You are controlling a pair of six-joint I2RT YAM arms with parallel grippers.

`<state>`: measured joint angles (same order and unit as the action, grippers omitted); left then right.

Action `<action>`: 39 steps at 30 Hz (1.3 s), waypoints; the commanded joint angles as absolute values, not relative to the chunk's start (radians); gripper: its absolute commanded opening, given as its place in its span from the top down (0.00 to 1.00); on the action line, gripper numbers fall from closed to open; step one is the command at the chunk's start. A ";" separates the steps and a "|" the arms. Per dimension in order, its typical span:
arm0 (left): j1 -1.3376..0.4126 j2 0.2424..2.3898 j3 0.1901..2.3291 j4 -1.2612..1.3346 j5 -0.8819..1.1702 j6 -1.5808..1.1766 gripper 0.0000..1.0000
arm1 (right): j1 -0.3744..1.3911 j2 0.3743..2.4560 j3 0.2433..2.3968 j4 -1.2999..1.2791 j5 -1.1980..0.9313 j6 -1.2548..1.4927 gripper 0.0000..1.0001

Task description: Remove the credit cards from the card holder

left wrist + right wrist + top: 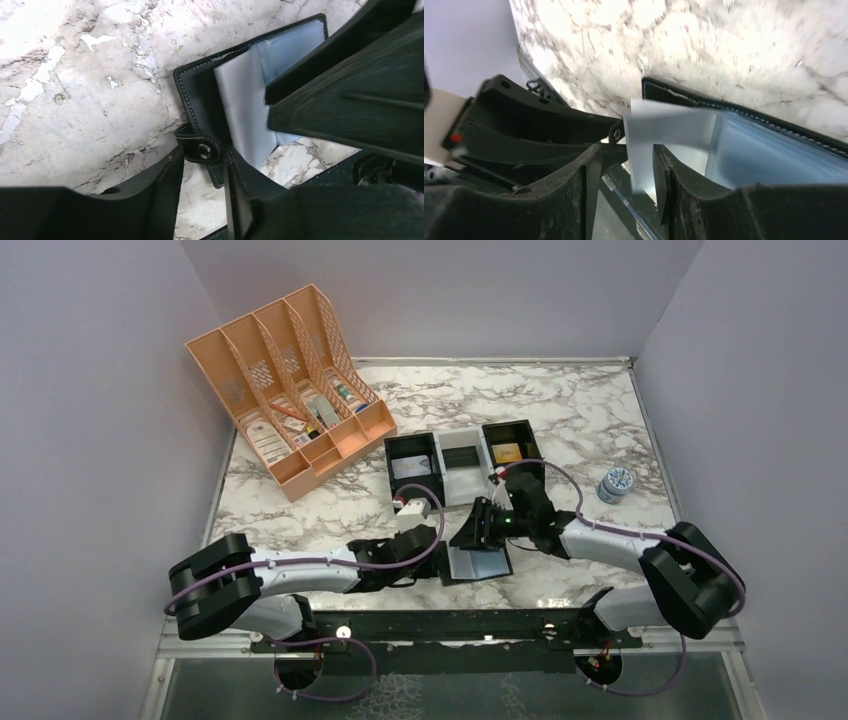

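- Card holder [480, 562] lies open on the worktop [570, 420], between the two arms.
- Left end effector [202, 152]: jaws part-open, snap tab [201, 146] right at the tips. Gripping or not, can't tell.
- Right end effector [626, 157]: jaws apart, pale sheet [671, 127] from the holder standing in the gap, unclamped.

I can read no word, number or brand anywhere; the print on the round tin [617, 483] is too small.

Top camera overlooks the table [600, 410] — both wrist cameras crowd the card holder [197, 95]
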<state>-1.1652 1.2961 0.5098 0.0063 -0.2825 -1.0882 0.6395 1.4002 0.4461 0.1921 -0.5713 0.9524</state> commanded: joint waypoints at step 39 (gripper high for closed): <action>-1.166 1.418 0.653 -0.104 -0.321 -0.950 1.00 | 0.505 1.130 0.431 -0.254 -0.495 0.712 0.49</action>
<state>-1.1648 1.4086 0.6113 -0.1074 -0.3286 -0.9695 0.5060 1.1427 0.4366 -0.3145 -0.4114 0.7029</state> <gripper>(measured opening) 0.063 0.514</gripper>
